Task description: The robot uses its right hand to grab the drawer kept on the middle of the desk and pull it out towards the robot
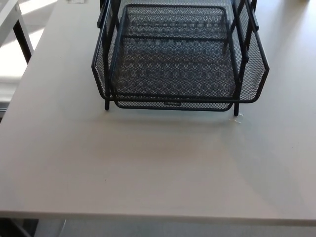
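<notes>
One black mesh drawer (pixel 173 54) on one grey desk (pixel 148 163).

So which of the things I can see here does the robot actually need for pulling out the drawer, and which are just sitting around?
Part of the job:
- mesh drawer, in its black wire frame
- desk it stands on

Just lying about:
- small pale scrap by the frame's front right foot
- other table's edge, top left

No robot hand in view.

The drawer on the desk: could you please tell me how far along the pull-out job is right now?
Done: the mesh drawer seems to protrude slightly past the front legs of its frame, though how far it has been pulled is unclear. In hand: nothing; neither robot hand is in view. Left: cannot tell; the desk in front has room for more pulling.
</notes>
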Motion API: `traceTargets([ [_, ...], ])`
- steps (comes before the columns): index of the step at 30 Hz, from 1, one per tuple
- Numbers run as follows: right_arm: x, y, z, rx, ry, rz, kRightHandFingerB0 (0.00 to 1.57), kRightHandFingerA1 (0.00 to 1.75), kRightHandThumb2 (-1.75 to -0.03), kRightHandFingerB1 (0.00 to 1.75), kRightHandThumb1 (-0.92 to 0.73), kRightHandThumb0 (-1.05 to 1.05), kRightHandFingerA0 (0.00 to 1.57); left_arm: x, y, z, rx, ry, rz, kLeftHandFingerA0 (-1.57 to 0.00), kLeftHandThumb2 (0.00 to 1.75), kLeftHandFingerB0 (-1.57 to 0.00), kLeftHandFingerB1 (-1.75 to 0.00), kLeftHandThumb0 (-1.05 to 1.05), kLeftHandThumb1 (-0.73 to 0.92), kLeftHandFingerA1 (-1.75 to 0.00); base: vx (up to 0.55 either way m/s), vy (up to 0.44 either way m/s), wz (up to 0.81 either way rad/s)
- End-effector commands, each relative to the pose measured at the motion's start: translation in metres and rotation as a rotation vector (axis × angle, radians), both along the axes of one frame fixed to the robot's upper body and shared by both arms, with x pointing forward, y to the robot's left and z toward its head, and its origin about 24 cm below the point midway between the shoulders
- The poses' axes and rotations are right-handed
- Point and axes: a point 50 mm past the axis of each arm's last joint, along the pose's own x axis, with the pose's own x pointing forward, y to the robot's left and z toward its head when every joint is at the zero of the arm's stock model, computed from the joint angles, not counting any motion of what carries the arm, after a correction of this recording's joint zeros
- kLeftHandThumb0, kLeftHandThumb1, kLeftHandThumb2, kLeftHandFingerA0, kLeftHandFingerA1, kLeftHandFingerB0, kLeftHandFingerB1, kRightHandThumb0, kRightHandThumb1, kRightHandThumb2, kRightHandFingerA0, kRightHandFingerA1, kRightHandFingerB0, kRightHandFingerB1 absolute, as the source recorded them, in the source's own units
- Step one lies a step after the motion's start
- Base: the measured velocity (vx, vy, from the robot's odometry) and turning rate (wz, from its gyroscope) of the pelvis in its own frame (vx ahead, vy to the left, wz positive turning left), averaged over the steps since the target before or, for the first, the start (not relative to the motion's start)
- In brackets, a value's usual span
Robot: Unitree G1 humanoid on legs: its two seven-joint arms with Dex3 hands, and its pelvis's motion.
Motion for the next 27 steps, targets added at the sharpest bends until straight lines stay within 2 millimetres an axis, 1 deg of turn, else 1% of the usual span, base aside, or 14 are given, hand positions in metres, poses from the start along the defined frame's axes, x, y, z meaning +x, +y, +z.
traceTargets([
  [1,-0.053,-0.081,-0.026,0.100,-0.169,-0.096,0.05,0.11,-0.97,0.30,-0.58,-0.92,0.01,0.001,0.008,0.009,0.024,-0.006,0.014,-0.66,0.58,-0.72,-0.71,-0.35,0.59,-0.89,0.00,0.000,0.00],
  [5,-0.063,-0.099,-0.043,0.113,-0.163,-0.153,0.08,0.25,-0.96,0.33,-0.52,-0.82,0.00,0.002,0.009,0.010,0.034,0.000,0.011,-0.67,0.59,-0.73,-0.69,-0.33,0.61,-0.87,0.00,0.000,0.00],
  [8,-0.072,-0.109,-0.056,0.145,-0.136,-0.211,0.06,0.27,-0.99,0.32,-0.57,-0.84,0.00,0.001,0.010,0.008,0.040,0.005,0.017,-0.64,0.59,-0.72,-0.69,-0.33,0.61,-0.87,0.00,0.000,0.00],
  [9,-0.075,-0.111,-0.062,0.150,-0.134,-0.228,0.08,0.41,-0.62,0.34,-0.73,-0.85,0.01,0.002,0.010,0.009,0.036,0.003,0.016,-0.65,0.59,-0.73,-0.69,-0.32,0.60,-0.88,0.00,0.000,0.00],
  [11,-0.086,-0.114,-0.079,0.183,-0.123,-0.287,0.15,0.48,-0.61,0.43,-0.71,-0.85,0.02,0.002,0.010,0.009,0.029,-0.004,0.013,-0.66,0.58,-0.74,-0.70,-0.32,0.60,-0.88,0.00,0.000,0.00],
  [13,-0.099,-0.114,-0.102,0.260,-0.103,-0.399,0.09,0.43,-0.63,0.48,-0.76,-0.84,0.00,0.002,0.010,0.009,0.030,0.004,0.015,-0.65,0.59,-0.72,-0.68,-0.33,0.61,-0.86,0.00,0.000,0.00],
  [15,-0.103,-0.114,-0.108,0.285,-0.084,-0.438,0.09,0.43,-0.63,0.48,-0.76,-0.84,0.00,0.002,0.010,0.009,0.029,0.004,0.019,-0.65,0.59,-0.72,-0.68,-0.33,0.61,-0.86,0.00,0.000,0.00],
  [17,-0.112,-0.110,-0.126,0.311,-0.023,-0.469,0.11,0.49,-0.61,0.48,-0.71,-0.77,0.00,0.003,0.009,0.010,0.032,-0.004,0.011,-0.65,0.58,-0.73,-0.70,-0.33,0.60,-0.88,0.00,0.000,0.00],
  [18,-0.117,-0.104,-0.138,0.349,0.001,-0.491,0.00,0.56,-0.97,0.51,-0.36,-0.40,0.03,0.003,0.009,0.009,0.041,0.004,0.008,-0.65,0.59,-0.71,-0.68,-0.32,0.61,-0.88,0.00,0.000,0.00],
  [19,-0.117,-0.104,-0.139,0.353,0.003,-0.493,0.00,0.56,-0.97,0.51,-0.36,-0.40,0.03,0.003,0.009,0.009,0.041,0.004,0.008,-0.65,0.59,-0.71,-0.68,-0.32,0.61,-0.88,0.00,0.000,0.00],
  [20,-0.121,-0.101,-0.150,0.390,0.068,-0.530,0.11,0.49,-0.61,0.45,-0.74,-0.79,0.00,0.003,0.010,0.008,0.032,0.001,0.020,-0.65,0.58,-0.72,-0.67,-0.32,0.60,-0.86,0.00,0.000,0.00],
  [25,-0.131,-0.091,-0.176,0.546,0.173,-0.605,0.17,0.40,-0.61,0.40,-0.68,-0.74,0.03,0.003,0.011,0.008,0.032,-0.001,0.021,-0.65,0.58,-0.72,-0.70,-0.32,0.60,-0.88,0.00,0.000,0.00],
  [26,-0.133,-0.087,-0.182,0.561,0.182,-0.616,0.13,0.44,-0.88,0.49,-0.53,-0.75,0.03,0.004,0.011,0.008,0.033,0.004,0.022,-0.65,0.58,-0.72,-0.69,-0.33,0.60,-0.88,0.00,0.000,0.00],
  [27,-0.135,-0.082,-0.189,0.562,0.209,-0.626,0.15,0.38,-0.91,0.50,-0.55,-0.79,0.03,0.003,0.010,0.009,0.033,0.004,0.017,-0.63,0.59,-0.72,-0.69,-0.33,0.60,-0.88,0.00,0.000,0.00],
])
